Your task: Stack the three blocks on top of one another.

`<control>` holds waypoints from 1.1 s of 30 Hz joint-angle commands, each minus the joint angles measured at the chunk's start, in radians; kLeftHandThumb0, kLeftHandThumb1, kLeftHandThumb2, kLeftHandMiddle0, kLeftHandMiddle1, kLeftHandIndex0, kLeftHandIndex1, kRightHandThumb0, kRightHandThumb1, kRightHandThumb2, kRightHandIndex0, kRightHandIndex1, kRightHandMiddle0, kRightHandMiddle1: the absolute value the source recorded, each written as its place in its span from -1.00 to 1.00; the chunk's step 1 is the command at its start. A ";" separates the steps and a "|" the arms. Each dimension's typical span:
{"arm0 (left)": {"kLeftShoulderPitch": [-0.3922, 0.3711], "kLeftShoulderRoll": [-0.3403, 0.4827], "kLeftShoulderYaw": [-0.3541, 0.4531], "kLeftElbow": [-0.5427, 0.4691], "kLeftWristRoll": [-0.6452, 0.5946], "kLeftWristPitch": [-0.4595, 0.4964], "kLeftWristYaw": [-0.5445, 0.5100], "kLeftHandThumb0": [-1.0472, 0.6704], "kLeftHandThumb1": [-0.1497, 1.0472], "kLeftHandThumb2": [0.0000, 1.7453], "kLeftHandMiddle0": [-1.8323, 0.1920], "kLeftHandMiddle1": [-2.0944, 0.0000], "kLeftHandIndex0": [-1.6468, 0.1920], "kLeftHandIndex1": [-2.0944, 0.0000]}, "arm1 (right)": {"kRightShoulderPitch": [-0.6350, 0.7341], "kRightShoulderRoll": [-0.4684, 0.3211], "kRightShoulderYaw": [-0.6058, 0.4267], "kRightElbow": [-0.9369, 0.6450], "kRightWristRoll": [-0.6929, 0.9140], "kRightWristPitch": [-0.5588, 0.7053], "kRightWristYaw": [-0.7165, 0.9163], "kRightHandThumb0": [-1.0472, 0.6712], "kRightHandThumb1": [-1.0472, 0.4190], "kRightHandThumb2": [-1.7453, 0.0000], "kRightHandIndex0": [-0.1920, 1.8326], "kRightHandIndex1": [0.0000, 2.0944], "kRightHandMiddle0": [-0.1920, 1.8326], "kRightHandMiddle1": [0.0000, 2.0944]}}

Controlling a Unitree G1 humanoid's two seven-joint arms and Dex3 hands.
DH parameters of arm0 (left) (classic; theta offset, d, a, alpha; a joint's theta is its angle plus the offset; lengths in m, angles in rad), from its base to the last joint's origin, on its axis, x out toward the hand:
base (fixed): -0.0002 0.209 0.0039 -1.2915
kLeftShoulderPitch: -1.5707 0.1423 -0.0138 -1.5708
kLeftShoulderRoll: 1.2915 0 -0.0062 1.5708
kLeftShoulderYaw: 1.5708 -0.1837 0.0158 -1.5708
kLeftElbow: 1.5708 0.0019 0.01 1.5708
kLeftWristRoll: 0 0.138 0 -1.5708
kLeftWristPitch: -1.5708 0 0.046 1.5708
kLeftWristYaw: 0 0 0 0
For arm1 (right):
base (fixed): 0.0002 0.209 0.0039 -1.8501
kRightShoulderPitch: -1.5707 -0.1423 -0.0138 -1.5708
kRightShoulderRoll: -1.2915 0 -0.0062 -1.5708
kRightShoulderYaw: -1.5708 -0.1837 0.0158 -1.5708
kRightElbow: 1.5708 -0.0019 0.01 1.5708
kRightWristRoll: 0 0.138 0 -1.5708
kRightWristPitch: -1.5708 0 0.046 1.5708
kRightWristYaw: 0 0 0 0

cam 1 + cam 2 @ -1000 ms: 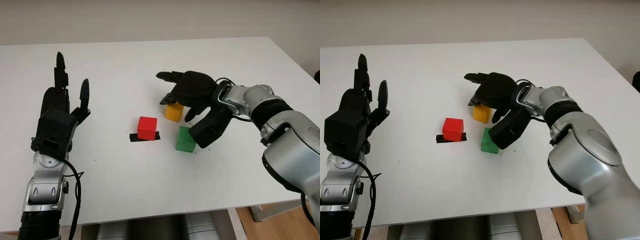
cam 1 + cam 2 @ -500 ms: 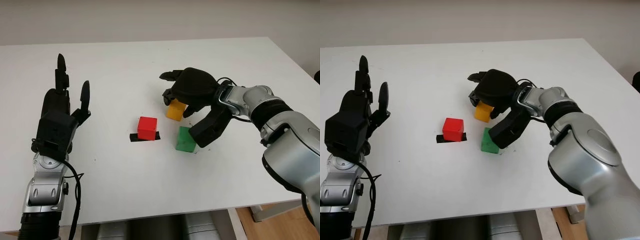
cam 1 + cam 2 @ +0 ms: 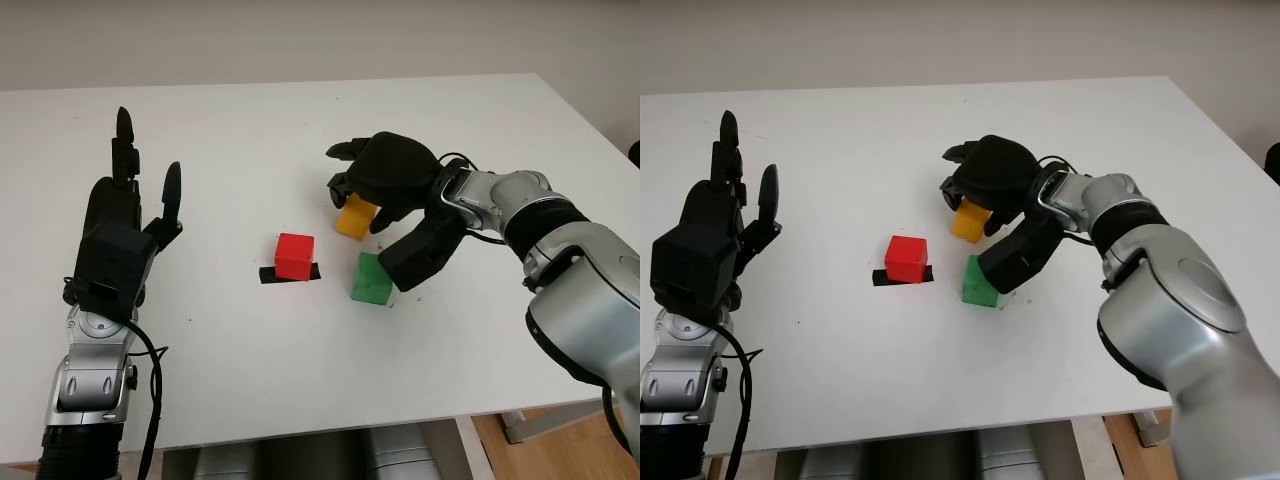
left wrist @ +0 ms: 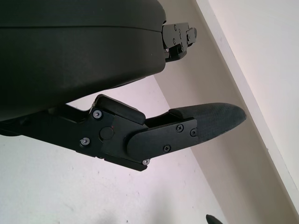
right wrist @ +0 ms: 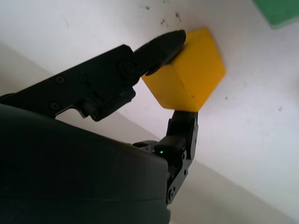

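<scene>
My right hand (image 3: pixel 352 203) is shut on the yellow block (image 3: pixel 354 218), which hangs tilted just above the table. In the right wrist view two black fingertips (image 5: pixel 161 43) pinch opposite faces of the yellow block (image 5: pixel 189 77). The red block (image 3: pixel 294 256) sits on a strip of black tape (image 3: pixel 268 274) at mid-table. The green block (image 3: pixel 371 279) lies to the right of the red one, just below the yellow one, with the black box-shaped housing at my right wrist beside it. My left hand (image 3: pixel 125 215) is open, raised at the table's left side.
The white table (image 3: pixel 250 140) reaches to a far edge against a pale wall and to a near edge at the bottom. The right forearm (image 3: pixel 510 205) crosses the table's right side. A green corner (image 5: pixel 280 9) shows beside the yellow block.
The right hand's fingers have curled onto the yellow block, and the block has tipped and risen slightly up and to the right. The left hand, red block and green block have not moved.
</scene>
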State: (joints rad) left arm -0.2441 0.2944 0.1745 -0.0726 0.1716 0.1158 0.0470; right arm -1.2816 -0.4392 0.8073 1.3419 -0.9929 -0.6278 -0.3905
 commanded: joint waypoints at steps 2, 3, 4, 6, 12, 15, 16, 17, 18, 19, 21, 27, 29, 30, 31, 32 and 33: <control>-0.001 0.005 -0.009 -0.008 0.011 -0.004 0.003 -0.67 1.00 -0.22 0.96 0.95 0.95 0.95 | -0.006 -0.017 -0.102 -0.005 0.108 -0.016 0.063 -0.21 -0.77 0.95 -0.46 -0.94 -0.20 -0.01; -0.002 0.005 -0.010 -0.007 0.014 -0.004 0.004 -0.67 1.00 -0.22 0.96 0.95 0.95 0.95 | -0.004 -0.018 -0.122 -0.008 0.131 -0.020 0.081 -0.20 -0.76 0.95 -0.45 -0.94 -0.19 -0.01; -0.002 0.006 -0.010 -0.005 0.016 -0.005 0.004 -0.67 1.00 -0.21 0.96 0.95 0.95 0.95 | -0.003 -0.019 -0.137 -0.011 0.148 -0.019 0.095 -0.20 -0.76 0.95 -0.45 -0.94 -0.19 -0.01; -0.001 0.005 -0.009 -0.003 0.015 -0.010 0.003 -0.68 1.00 -0.22 0.96 0.95 0.95 0.95 | -0.005 -0.017 -0.178 -0.014 0.194 -0.016 0.151 -0.19 -0.77 0.94 -0.46 -0.94 -0.20 0.01; 0.000 0.002 -0.008 -0.013 0.012 0.001 0.001 -0.67 1.00 -0.22 0.96 0.95 0.95 0.95 | -0.017 -0.017 -0.281 -0.033 0.311 -0.011 0.306 -0.15 -0.79 0.94 -0.49 -0.96 -0.28 0.11; -0.001 -0.001 -0.001 -0.010 -0.004 -0.006 -0.003 -0.66 1.00 -0.22 0.97 0.95 0.95 0.95 | -0.038 -0.018 -0.325 -0.044 0.362 -0.013 0.406 -0.19 -0.82 0.93 -0.53 -0.96 -0.34 0.24; -0.002 -0.001 0.000 -0.010 -0.009 -0.006 -0.003 -0.66 1.00 -0.22 0.97 0.95 0.95 0.95 | -0.047 -0.018 -0.339 -0.048 0.379 -0.013 0.446 -0.19 -0.83 0.94 -0.54 -0.96 -0.36 0.27; -0.003 -0.001 0.001 -0.009 -0.013 -0.006 -0.003 -0.65 1.00 -0.22 0.97 0.95 0.95 0.95 | -0.052 -0.019 -0.349 -0.053 0.391 -0.012 0.475 -0.19 -0.83 0.94 -0.54 -0.96 -0.37 0.29; -0.004 0.000 0.000 -0.009 -0.014 -0.006 -0.002 -0.65 1.00 -0.23 0.97 0.95 0.95 0.95 | -0.061 -0.020 -0.359 -0.059 0.403 -0.013 0.511 -0.20 -0.83 0.94 -0.55 -0.96 -0.38 0.31; -0.005 0.001 -0.001 -0.009 -0.014 -0.006 -0.001 -0.65 1.00 -0.23 0.98 0.95 0.95 0.95 | -0.067 -0.021 -0.366 -0.064 0.410 -0.014 0.535 -0.21 -0.83 0.94 -0.55 -0.96 -0.38 0.33; -0.008 0.002 -0.002 -0.008 -0.012 -0.002 0.001 -0.66 1.00 -0.23 0.98 0.95 0.95 0.95 | -0.091 -0.023 -0.380 -0.078 0.431 -0.015 0.621 -0.20 -0.85 0.94 -0.57 -0.97 -0.41 0.36; -0.018 -0.003 -0.008 -0.014 -0.003 0.015 0.010 -0.67 1.00 -0.22 0.98 0.95 0.95 0.95 | -0.130 -0.032 -0.365 -0.117 0.403 -0.070 0.673 -0.23 -0.81 0.95 -0.52 -0.94 -0.38 0.41; -0.020 -0.003 -0.011 -0.015 0.001 0.020 0.014 -0.68 1.00 -0.22 0.97 0.95 0.95 0.95 | -0.144 -0.030 -0.353 -0.125 0.384 -0.089 0.679 -0.24 -0.79 0.95 -0.51 -0.93 -0.36 0.41; -0.021 -0.003 -0.011 -0.015 0.002 0.022 0.015 -0.68 1.00 -0.22 0.97 0.95 0.94 0.95 | -0.152 -0.025 -0.349 -0.129 0.380 -0.098 0.697 -0.24 -0.80 0.95 -0.51 -0.93 -0.36 0.41; -0.022 -0.003 -0.012 -0.013 0.002 0.021 0.015 -0.68 1.00 -0.22 0.97 0.95 0.94 0.95 | -0.160 -0.021 -0.343 -0.134 0.376 -0.108 0.711 -0.24 -0.80 0.94 -0.51 -0.93 -0.37 0.41; -0.022 -0.003 -0.013 -0.013 0.003 0.020 0.016 -0.69 1.00 -0.22 0.97 0.95 0.94 0.95 | -0.165 -0.019 -0.340 -0.137 0.374 -0.115 0.722 -0.24 -0.80 0.94 -0.51 -0.94 -0.38 0.42; -0.023 -0.003 -0.013 -0.012 0.002 0.019 0.017 -0.69 1.00 -0.22 0.98 0.95 0.95 0.95 | -0.170 -0.017 -0.335 -0.141 0.368 -0.117 0.732 -0.25 -0.80 0.94 -0.52 -0.94 -0.38 0.43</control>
State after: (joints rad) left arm -0.2449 0.2942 0.1649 -0.0726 0.1692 0.1360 0.0580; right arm -1.4095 -0.4537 0.4682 1.2194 -0.6205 -0.7364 0.3332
